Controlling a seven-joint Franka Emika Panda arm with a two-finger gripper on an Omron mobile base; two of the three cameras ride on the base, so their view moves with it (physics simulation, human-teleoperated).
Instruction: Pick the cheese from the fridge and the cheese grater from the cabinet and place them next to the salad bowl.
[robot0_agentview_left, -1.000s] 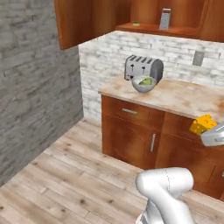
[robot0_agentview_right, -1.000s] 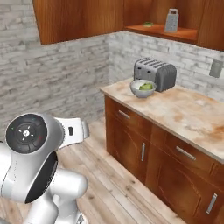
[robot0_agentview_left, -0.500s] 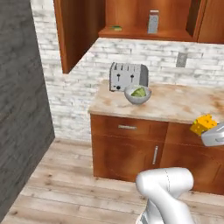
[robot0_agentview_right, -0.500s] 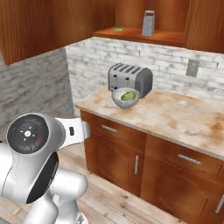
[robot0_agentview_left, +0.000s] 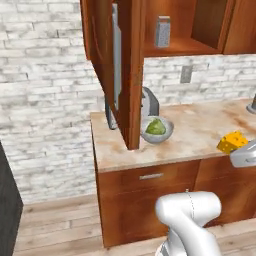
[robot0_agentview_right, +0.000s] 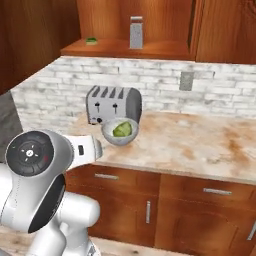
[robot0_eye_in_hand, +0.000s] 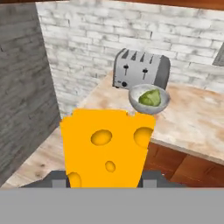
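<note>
- A simulated kitchen with a white brick wall, reddish-brown wooden cupboards and a pale, mottled stone tabletop (robot0_agentview_right: 200, 145) over drawer cabinets.
- The salad bowl (robot0_agentview_right: 120, 132) is the landmark: a round light grey bowl holding a green lettuce head, standing on the tabletop near its front edge.
- Just behind the salad bowl stands a silver toaster (robot0_agentview_right: 113, 104), close against it.
- Above the salad bowl, the cabinet (robot0_agentview_left: 175, 30) is open; the cheese grater (robot0_agentview_right: 136, 32) stands upright on its wooden shelf, not yet fetched.
- On that shelf, left of the cheese grater, lies a small green sponge (robot0_agentview_right: 90, 40).
- The cabinet door (robot0_agentview_left: 120, 70) swings out over the tabletop and, in the left base view, stands just left of the salad bowl.
- The cheese (robot0_eye_in_hand: 105, 146) — a yellow-orange wedge with holes — is clamped in the gripper (robot0_eye_in_hand: 105, 181), whose dark finger tips press its lower sides. It rides in the air to the right of the salad bowl, in front of the tabletop's edge and not yet over it.
- Risks, as a judgement: the wedge blocks much of the hand view, so the set-down spot may be misjudged; coming in too close could knock the salad bowl or toaster; releasing near the front edge could let the cheese fall off; a wide swing could strike the open door.
</note>
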